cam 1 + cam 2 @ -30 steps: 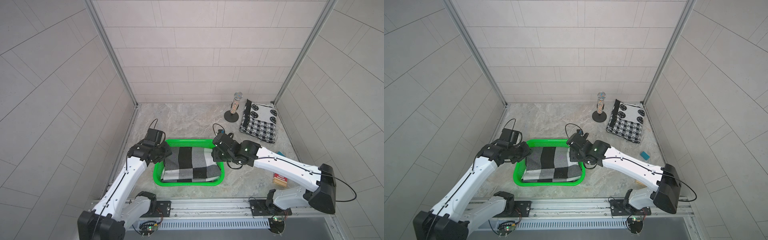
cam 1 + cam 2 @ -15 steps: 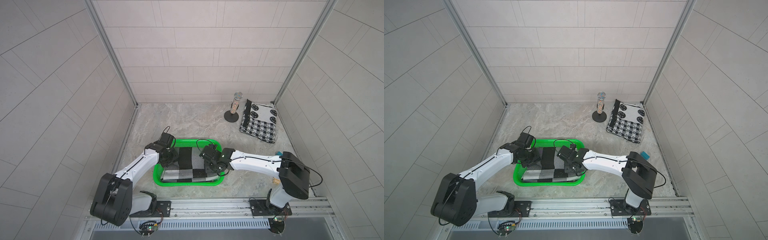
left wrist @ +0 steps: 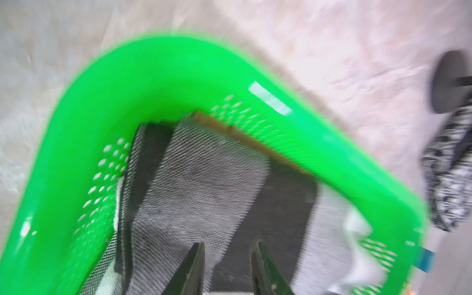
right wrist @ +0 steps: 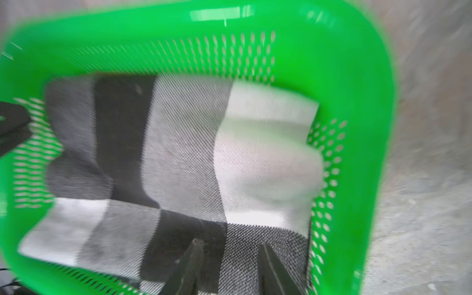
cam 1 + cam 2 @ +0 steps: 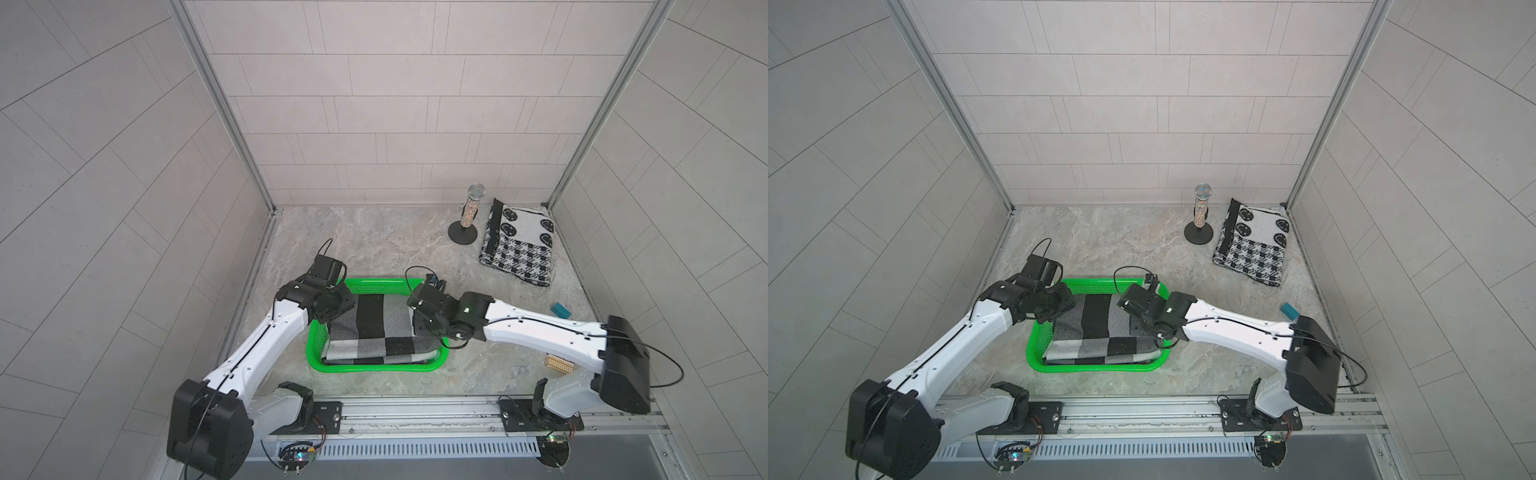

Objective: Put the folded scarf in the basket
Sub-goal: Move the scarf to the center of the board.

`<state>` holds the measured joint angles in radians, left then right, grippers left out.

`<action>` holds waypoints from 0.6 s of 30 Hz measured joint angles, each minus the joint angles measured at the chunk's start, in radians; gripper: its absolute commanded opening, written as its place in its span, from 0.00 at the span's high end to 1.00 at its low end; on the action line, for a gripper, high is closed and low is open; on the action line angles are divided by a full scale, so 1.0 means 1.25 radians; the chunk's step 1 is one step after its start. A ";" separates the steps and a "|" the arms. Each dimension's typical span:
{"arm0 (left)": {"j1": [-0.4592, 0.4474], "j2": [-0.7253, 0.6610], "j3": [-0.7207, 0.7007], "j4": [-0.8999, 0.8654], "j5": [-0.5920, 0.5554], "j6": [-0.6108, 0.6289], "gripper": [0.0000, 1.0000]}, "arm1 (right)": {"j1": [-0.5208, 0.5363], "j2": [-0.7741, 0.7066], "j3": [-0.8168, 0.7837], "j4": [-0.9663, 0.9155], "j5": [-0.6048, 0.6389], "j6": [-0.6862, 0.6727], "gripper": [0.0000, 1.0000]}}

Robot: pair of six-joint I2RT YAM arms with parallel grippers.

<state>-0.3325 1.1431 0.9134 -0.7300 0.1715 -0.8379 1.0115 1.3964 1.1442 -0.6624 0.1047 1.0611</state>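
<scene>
The folded scarf (image 5: 376, 332), checked grey, black and white, lies inside the bright green basket (image 5: 374, 368) in both top views, also scarf (image 5: 1100, 332) and basket (image 5: 1092, 368). My left gripper (image 3: 228, 245) hovers over the scarf's left end near a basket corner (image 3: 107, 84). Its jaws stand apart with nothing between them. My right gripper (image 4: 229, 242) hangs over the scarf's right end (image 4: 265, 143), inside the basket wall (image 4: 357, 127), jaws apart and empty. In the top views both wrists hide their fingertips.
A glittery microphone on a black stand (image 5: 471, 216) is at the back right, with a second black-and-white patterned cloth (image 5: 517, 249) beside it. A teal block (image 5: 560, 309) lies just behind my right arm and a small tan piece (image 5: 559, 363) just in front of it.
Both arms dipped down into the basket and have come back up toward its two ends. The right jaws have widened. The scarf stays lying in the basket.
</scene>
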 measured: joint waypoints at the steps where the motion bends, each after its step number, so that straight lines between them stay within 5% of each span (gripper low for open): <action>1: -0.014 -0.002 0.034 -0.006 -0.001 0.000 0.64 | -0.013 -0.045 -0.001 -0.005 0.017 -0.005 0.63; 5: -0.090 0.010 0.157 -0.013 -0.006 0.000 0.64 | -0.173 -0.213 -0.040 -0.024 0.043 -0.029 0.64; 9: -0.189 0.061 0.218 0.021 -0.005 -0.002 0.64 | -0.502 -0.261 -0.068 -0.042 -0.008 -0.088 0.65; 13: -0.264 0.143 0.219 0.083 0.011 -0.016 0.64 | -0.739 -0.124 -0.022 -0.014 -0.089 -0.129 0.65; 18: -0.327 0.234 0.219 0.149 0.051 -0.031 0.64 | -0.869 0.162 0.133 0.052 -0.184 -0.154 0.65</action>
<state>-0.7410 1.4353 1.1877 -0.5442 0.2352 -0.8761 -0.0753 1.5993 1.3109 -0.5976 -0.1249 0.8684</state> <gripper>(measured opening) 0.359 0.348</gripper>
